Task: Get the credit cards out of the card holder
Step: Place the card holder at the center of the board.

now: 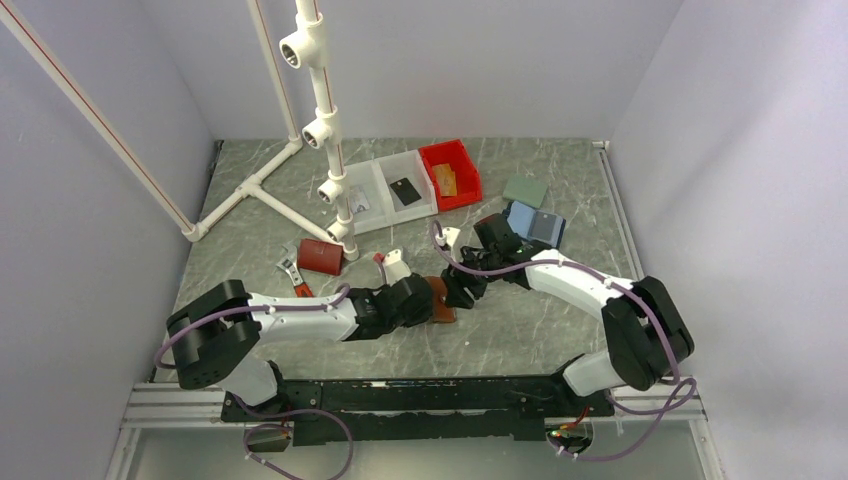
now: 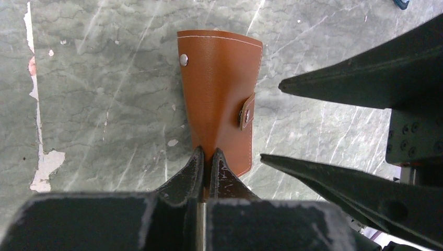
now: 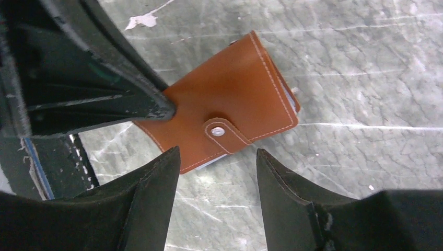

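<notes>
The brown leather card holder (image 3: pixel 235 89) (white stitching runs along its edges) is held folded shut above the grey marbled table (image 3: pixel 365 63), with its strap snapped over the front. Pale edges of credit cards (image 3: pixel 214 161) peek out from its side.

A brown leather card holder (image 3: pixel 235 99) is held tilted above the grey marbled table (image 3: pixel 365 78), its snap tab fastened. The left gripper (image 3: pixel 164 107) is pinching its left edge. The right gripper (image 3: pixel 217 152) is hovering just to the right of it, fingers spread.

Scuffed grey marble-look table (image 1: pixel 560 180) has a dark red box (image 1: pixel 321 257), red bin (image 1: pixel 450 174), clear trays (image 1: pixel 383 185), blue case (image 1: pixel 535 222) and white pipe stand (image 1: pixel 258 188) sitting on it, and a brown card holder held above it.
</notes>
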`<state>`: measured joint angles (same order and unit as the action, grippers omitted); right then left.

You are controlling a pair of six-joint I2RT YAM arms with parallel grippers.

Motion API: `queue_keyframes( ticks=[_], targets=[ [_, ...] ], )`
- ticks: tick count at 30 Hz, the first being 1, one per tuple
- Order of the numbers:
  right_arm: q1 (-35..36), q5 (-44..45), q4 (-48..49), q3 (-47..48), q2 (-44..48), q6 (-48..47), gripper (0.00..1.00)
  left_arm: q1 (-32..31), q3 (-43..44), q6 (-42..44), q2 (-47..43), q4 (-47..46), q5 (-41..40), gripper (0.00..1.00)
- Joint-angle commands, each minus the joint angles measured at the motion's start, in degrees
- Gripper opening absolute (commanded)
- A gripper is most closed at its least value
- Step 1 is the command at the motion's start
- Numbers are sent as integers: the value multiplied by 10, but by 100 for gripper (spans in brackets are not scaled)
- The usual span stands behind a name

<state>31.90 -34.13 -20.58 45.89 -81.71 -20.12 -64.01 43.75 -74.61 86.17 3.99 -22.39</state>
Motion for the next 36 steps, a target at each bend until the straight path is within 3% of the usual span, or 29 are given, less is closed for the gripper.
queue_keyframes(
  ticks=[1,22,29,36],
  targets=[
    [6,48,48,19,-8,45,58,-7,30,-18,4,-34,-16,0],
    [55,111,67,25,-52,78,53,-12,28,-21,-3,-50,-18,0],
    [57,135,60,33,-55,73,39,-12,22,-23,-12,-42,-25,0],
    [57,150,44,43,-53,58,14,-12,16,-39,-22,-2,-46,0]
  ],
)
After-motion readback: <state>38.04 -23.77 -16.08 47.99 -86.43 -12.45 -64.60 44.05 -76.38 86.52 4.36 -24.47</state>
